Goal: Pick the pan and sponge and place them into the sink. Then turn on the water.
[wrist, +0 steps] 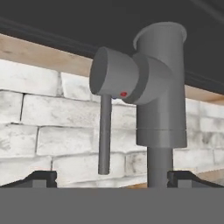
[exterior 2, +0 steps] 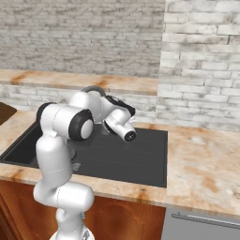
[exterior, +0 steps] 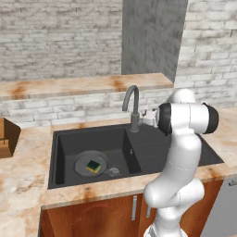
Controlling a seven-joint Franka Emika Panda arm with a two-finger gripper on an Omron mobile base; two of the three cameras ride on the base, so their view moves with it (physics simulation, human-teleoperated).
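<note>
- Two of the three jobs look done to me: the pan (exterior: 90,164) sits flat in the basin of the sink (exterior: 157,157), and the sponge (exterior: 94,165) rests right on top of it. Only the water is left, by my read.
- So what matters is the faucet (exterior: 133,107) at the back rim between the basin and the drainboard, and your gripper (wrist: 112,177) is parked close in front of its base.
- In the hand view the picture is rolled, so the thin lever (wrist: 104,133) hangs "down" from the round valve cap (wrist: 114,72) — don't trust that as the room's down.
- The key relation: the lever's long axis runs toward the gripper, and its free end sits between your two fingertips (wrist: 38,178), a bit nearer the left-hand one in that view and not touching either.
- Your fingers stand wide apart, holding nothing.
- I'd guess you need a short push forward so the lever lands between the pads, then a sideways swing — which way opens the valve, I can't tell.
</note>
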